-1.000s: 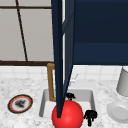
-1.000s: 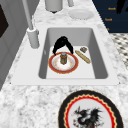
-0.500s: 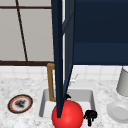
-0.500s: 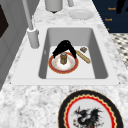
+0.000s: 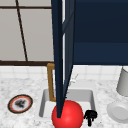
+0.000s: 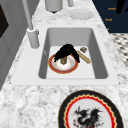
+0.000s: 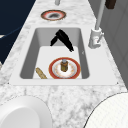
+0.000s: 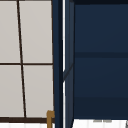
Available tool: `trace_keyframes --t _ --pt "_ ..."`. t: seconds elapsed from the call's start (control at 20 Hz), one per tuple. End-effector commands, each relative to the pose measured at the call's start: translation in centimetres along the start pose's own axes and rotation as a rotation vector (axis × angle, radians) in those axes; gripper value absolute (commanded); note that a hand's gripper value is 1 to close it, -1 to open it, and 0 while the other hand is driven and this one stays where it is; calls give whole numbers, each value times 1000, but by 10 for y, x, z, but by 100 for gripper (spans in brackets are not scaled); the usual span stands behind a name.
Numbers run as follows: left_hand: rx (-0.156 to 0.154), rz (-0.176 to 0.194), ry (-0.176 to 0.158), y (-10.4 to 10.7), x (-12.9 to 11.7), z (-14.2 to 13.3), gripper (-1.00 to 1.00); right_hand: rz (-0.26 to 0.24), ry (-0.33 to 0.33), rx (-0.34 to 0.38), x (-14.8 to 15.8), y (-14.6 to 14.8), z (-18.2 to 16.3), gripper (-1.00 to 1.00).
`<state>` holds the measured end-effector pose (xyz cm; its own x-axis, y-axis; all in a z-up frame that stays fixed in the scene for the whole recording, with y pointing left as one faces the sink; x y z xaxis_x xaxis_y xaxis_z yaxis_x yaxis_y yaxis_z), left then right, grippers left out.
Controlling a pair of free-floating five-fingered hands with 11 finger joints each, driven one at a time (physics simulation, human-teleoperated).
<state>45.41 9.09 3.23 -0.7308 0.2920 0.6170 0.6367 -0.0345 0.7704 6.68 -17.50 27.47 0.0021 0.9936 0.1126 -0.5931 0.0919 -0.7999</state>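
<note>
In the sink [image 6: 100, 62] lies a red-rimmed plate [image 6: 57, 68] [image 7: 75, 71] with a small brown bottle [image 6: 64, 60] [image 7: 64, 65] standing on it. My left hand [image 6: 66, 50] [image 7: 62, 38] [image 5: 90, 117] hovers just over the plate and bottle, fingers spread and fairly straight, holding nothing. A wooden stick [image 6: 83, 57] [image 7: 41, 73] lies on the sink floor beside the plate. In the front view a round red shape [image 5: 67, 115] covers the sink's front. Far off in the left side view, my right hand [image 6: 122, 6] hangs in front of the dark blue cabinet.
An open dark blue cabinet door [image 5: 60, 62] hangs over the sink. The faucet [image 6: 32, 37] [image 7: 96, 37] stands on the wall side. A dragon-patterned plate [image 5: 20, 103] [image 6: 91, 112] lies on the left counter; a white plate [image 5: 118, 112] and a grey canister [image 5: 123, 82] are on the right.
The left hand has moved slightly to the left. Nothing else has moved.
</note>
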Motion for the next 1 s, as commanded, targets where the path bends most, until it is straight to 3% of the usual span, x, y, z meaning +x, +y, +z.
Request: trace_keyframes --t 0.0,0.45,0.5,0.55,0.6,0.75,0.8,0.95 --pt "72 -29 -17 -2 11 17 -100 0 0 0 0 0 0 0" --pt "82 -27 -25 -11 40 57 -100 0 0 0 0 0 0 0" --pt "62 -21 -30 -10 39 60 -100 0 0 0 0 0 0 0" --pt "8 13 -39 -9 36 53 -100 0 0 0 0 0 0 0" --pt "14 -5 -18 -12 37 51 -100 0 0 0 0 0 0 0" --pt "13 -4 -15 -10 35 52 -100 0 0 0 0 0 0 0" --pt "24 -7 10 -9 33 42 -100 0 0 0 0 0 0 0" --pt "-5 2 25 -10 28 25 -100 0 0 0 0 0 0 0"
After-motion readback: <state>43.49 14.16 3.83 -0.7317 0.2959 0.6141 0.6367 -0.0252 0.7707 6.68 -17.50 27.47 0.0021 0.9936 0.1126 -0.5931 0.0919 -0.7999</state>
